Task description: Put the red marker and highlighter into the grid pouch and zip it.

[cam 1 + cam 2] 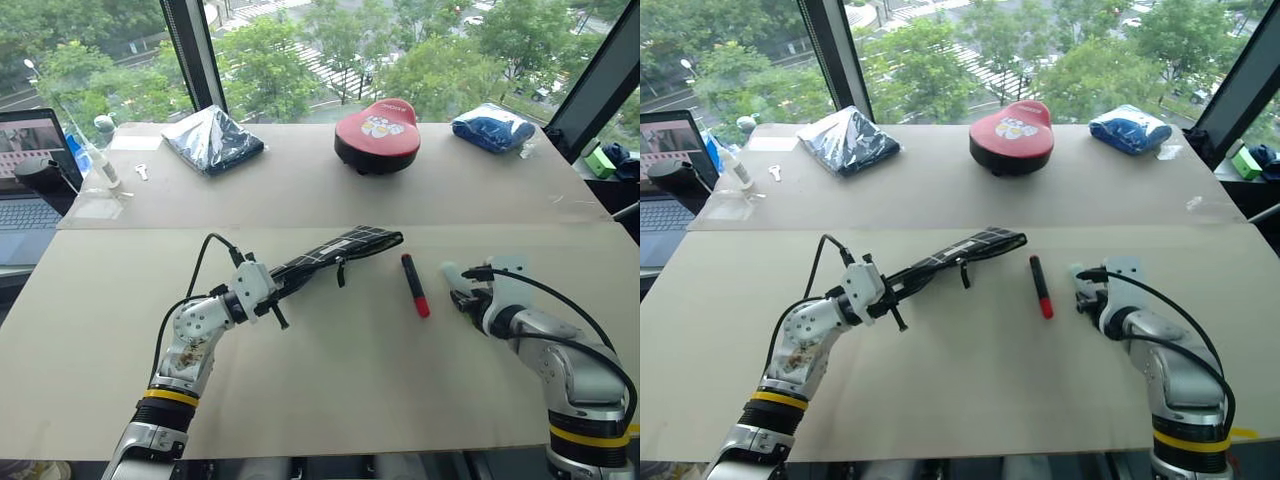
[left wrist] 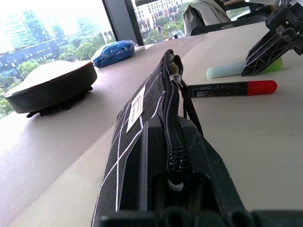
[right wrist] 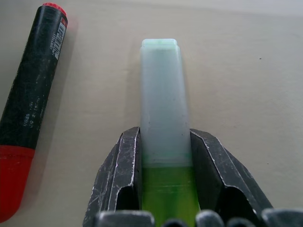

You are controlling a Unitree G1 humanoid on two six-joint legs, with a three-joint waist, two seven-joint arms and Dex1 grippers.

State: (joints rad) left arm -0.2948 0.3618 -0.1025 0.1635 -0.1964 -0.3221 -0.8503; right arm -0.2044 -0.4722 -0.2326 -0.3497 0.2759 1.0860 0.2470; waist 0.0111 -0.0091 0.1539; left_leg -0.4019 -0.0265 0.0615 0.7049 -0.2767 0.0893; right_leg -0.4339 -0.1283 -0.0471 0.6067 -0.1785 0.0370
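**Highlighter pinched on the table, pouch held up by the left arm**

The flat black fabric grid pouch with white lines [image 1: 335, 252] is clamped at one end by the left gripper [image 1: 272, 290], jaws pressed together on the fabric. The pouch is held edge-up and juts toward the table centre. The left wrist view adds detail that is too small in the eye views: the zipper track running along the top edge, the small white label [image 2: 136, 103] on the side, the black pull strap [image 2: 185, 97] hanging down, and a gap at the far end of the zipper.

The slim black-barrelled marker with a bright red end [image 1: 415, 285] is seen lying flat on the beige tabletop [image 1: 340, 380], between the pouch tip and the right gripper [image 1: 1086, 290], apart from both.

The stubby green highlighter with a pale mint cap [image 3: 163, 123] is pinched by the right gripper's two black fingers [image 3: 120, 179] near the cap-to-body joint, cap pointing away from the wrist. This pinch is plain in the right wrist view; in the eye views only the pale cap tip is made out ahead of the gripper. The highlighter is resting on the table.

On the far table a red-topped round cushion [image 1: 377, 130], a dark plastic-wrapped bundle [image 1: 212, 140] and a blue wrapped bundle [image 1: 492, 127] are seen; a laptop [image 1: 30, 175] is at the left edge.
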